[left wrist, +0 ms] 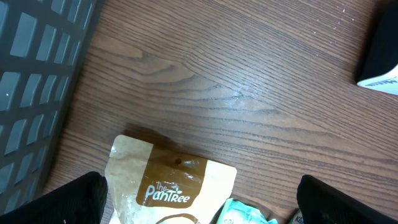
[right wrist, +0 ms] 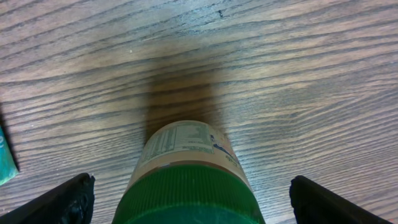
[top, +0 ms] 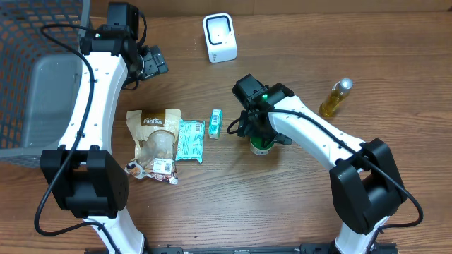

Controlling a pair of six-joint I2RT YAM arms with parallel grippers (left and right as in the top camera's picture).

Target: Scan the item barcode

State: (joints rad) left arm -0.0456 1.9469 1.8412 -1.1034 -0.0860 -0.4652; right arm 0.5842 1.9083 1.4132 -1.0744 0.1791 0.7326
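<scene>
Right wrist: right hand (right wrist: 193,202) spread wide around green-lidded jar (right wrist: 186,155).

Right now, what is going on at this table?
The right claw stands open on both sides of a green-lidded jar, which is upright on the table; it has not gripped it. The left claw hangs open and empty above the PanTree bag. The white scanner sits at the back, untouched.
</scene>
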